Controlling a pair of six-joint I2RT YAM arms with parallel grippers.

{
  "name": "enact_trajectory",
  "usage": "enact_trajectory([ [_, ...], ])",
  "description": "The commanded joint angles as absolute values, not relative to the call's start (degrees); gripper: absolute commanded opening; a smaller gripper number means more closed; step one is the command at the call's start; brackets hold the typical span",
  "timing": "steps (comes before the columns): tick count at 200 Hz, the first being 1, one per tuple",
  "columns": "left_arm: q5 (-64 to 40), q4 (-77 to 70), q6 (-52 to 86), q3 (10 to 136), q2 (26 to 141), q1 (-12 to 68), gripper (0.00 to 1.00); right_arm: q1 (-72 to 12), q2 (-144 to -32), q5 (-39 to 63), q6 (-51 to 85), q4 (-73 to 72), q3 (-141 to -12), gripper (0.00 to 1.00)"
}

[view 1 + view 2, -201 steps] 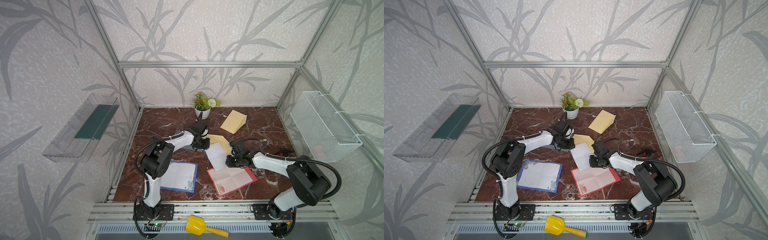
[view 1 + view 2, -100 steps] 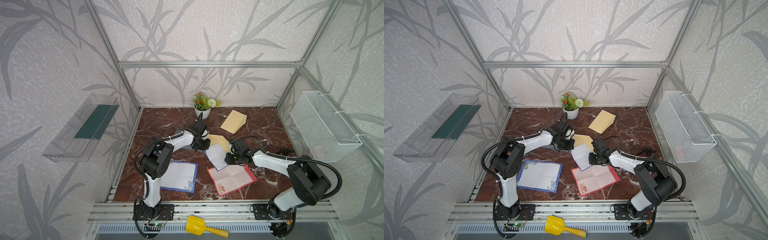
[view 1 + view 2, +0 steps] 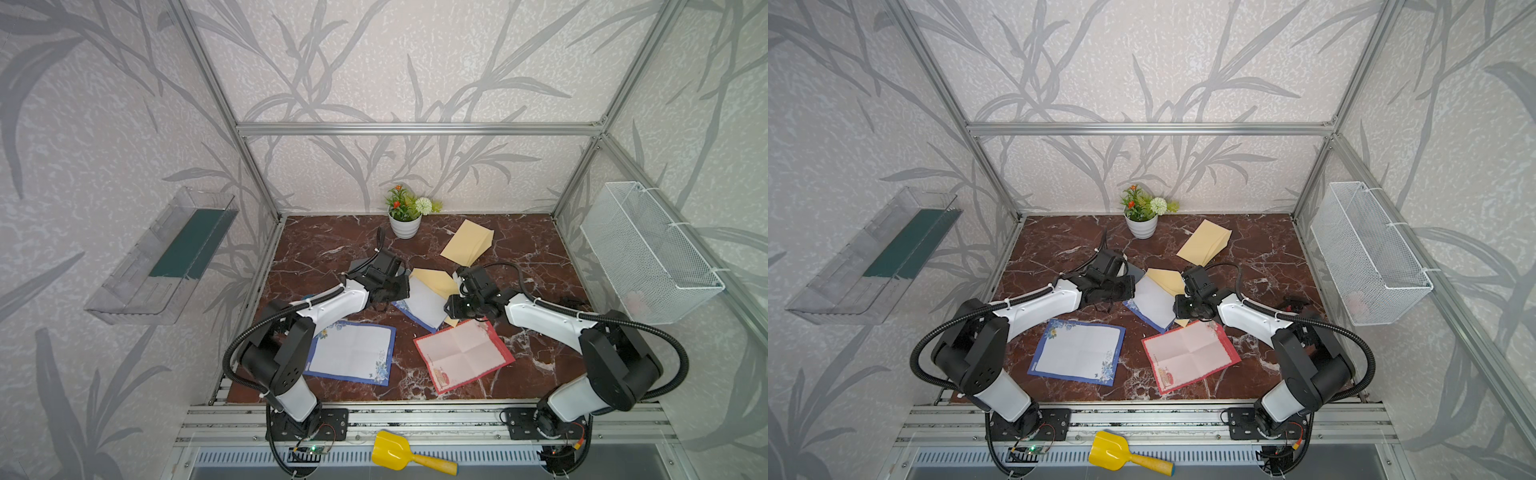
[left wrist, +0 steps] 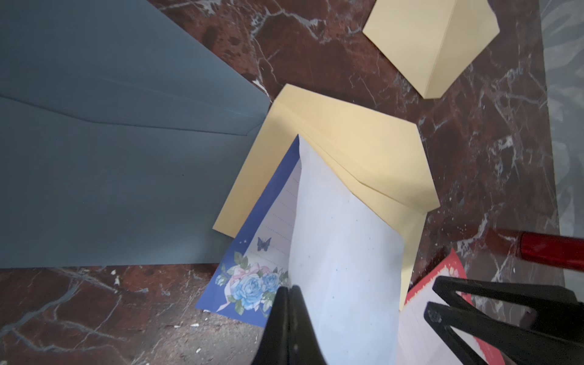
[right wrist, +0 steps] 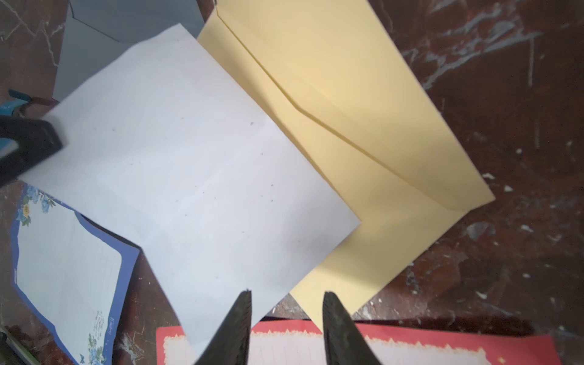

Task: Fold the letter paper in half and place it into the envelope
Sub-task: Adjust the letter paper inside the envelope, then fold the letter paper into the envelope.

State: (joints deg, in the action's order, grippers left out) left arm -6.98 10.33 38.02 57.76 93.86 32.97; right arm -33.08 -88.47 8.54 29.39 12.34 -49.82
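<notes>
Obs: folded letter paper (image 3: 424, 303) lies at the middle of the surface (image 3: 320, 245), white side up, overlapping the yellow envelope (image 3: 432, 278).
On the paper's edge the left jaws are closed tight (blue floral border peeking out beneath); right jaws parted at its opposite corner, gripping nothing; a red-bordered sheet (image 3: 463, 357) lies just beside.

Robot lab cell: aluminium frame (image 3: 415, 129), wallpapered panels (image 3: 415, 62).

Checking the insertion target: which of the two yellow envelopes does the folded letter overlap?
The nearer yellow envelope, mid-table, partly under the folded letter; the other yellow envelope lies apart, near the flower pot.
</notes>
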Motion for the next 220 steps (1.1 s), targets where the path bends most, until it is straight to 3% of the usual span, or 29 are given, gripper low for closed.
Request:
enact_trajectory([
  [1,0.83,2.3,46.29,53.0,92.08,34.42,0.0,-34.53,-88.33,8.52,28.31,13.45,-53.0,0.38],
  [46,7.03,-0.61,51.26,48.69,91.67,36.5,0.0,-36.63,-93.64,10.55,29.96,10.66,-56.34,0.36],
  [132,6.93,1.11,51.35,46.59,92.03,36.65,0.0,-37.43,-103.87,10.92,30.69,8.89,-57.3,0.33],
  [172,4.28,6.46,48.49,47.08,89.4,32.89,0.43,-37.44,-104.83,10.75,30.76,8.31,-56.04,0.31],
  [189,0.62,7.69,46.05,47.38,88.61,29.59,0.54,-37.44,-104.7,10.56,30.5,8.43,-55.81,0.31],
  [220,-2.28,9.5,40.26,49.76,88.78,26.78,0.6,-37.45,-104.81,10.65,30.02,8.28,-55.8,0.3],
])
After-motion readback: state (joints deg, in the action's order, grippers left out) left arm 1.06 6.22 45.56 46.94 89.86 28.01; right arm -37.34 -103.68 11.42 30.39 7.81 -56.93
